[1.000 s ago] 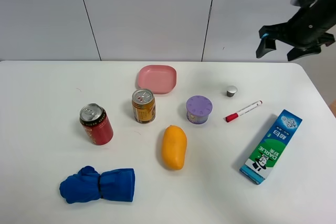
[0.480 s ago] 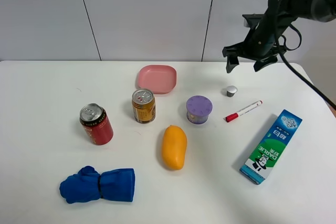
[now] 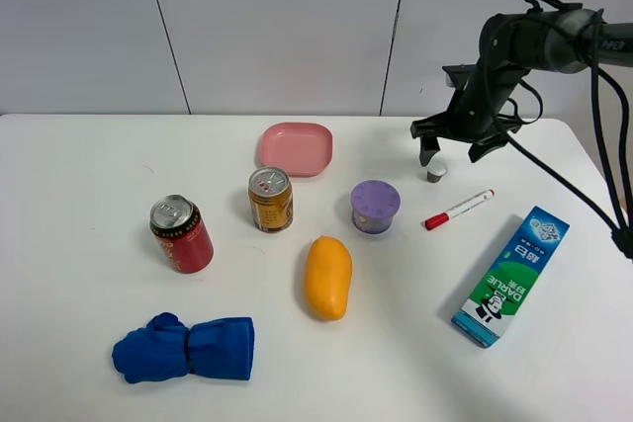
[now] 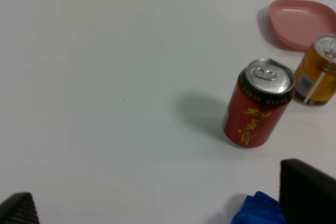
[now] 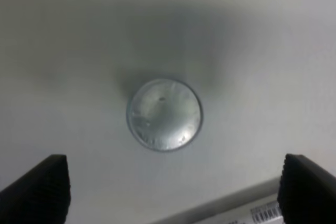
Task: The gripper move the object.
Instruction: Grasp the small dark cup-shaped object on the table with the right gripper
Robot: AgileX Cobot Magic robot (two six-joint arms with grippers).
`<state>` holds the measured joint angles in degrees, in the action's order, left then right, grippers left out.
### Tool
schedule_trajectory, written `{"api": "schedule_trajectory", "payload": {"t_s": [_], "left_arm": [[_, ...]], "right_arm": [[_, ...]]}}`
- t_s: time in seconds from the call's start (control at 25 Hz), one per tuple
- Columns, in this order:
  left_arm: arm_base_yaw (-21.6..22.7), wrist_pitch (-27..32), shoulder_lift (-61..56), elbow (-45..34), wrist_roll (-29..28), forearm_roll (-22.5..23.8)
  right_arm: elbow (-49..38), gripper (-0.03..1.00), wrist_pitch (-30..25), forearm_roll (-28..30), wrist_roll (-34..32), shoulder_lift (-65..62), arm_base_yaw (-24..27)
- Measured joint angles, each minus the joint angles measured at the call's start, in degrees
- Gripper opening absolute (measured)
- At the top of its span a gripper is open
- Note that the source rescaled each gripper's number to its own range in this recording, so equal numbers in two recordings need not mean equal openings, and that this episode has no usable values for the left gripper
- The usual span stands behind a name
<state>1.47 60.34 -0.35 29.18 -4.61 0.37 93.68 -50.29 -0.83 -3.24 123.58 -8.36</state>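
The object is a tiny silvery-grey cap [image 3: 436,173] standing on the white table [image 3: 89,175] at the back right. My right gripper [image 3: 452,151] hangs just above it, open, with one black finger on each side. In the right wrist view the cap [image 5: 164,114] lies centred between the two fingertips of that gripper [image 5: 170,184], and nothing is held. My left gripper [image 4: 163,203] is open and empty above the table's left part. It is out of the high view.
A red-capped marker [image 3: 459,210] and a purple round container [image 3: 375,207] lie close in front of the cap. A toothpaste box [image 3: 511,276] is at the right. A pink plate [image 3: 295,147], yellow can [image 3: 270,199], red can [image 3: 181,234], mango [image 3: 327,277] and blue cloth [image 3: 185,348] lie further left.
My right arm has swung in from the upper right and come down over the silvery cap. Its fingers have stayed open. Nothing on the table has moved.
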Motion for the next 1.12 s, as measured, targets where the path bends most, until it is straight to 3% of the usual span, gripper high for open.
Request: {"api": "schedule_trajectory", "payload": {"t_s": [0.6,0.76,0.88,1.08,1.12], "left_arm": [[0.00,0.00,0.00,0.00,0.00,0.00],[0.00,0.00,0.00,0.00,0.00,0.00],[0.00,0.00,0.00,0.00,0.00,0.00],[0.00,0.00,0.00,0.00,0.00,0.00],[0.00,0.00,0.00,0.00,0.00,0.00]], "right_arm": [[0.13,0.73,5.51,0.00,-0.02,5.86,0.00],[0.13,0.67,6.44,-0.07,-0.02,6.69,0.00],[0.13,0.51,6.69,-0.07,-0.02,6.93,0.00],[0.13,0.04,6.84,-0.07,-0.02,6.93,0.00],[0.13,0.00,6.84,-0.07,0.04,6.94,0.00]]}}
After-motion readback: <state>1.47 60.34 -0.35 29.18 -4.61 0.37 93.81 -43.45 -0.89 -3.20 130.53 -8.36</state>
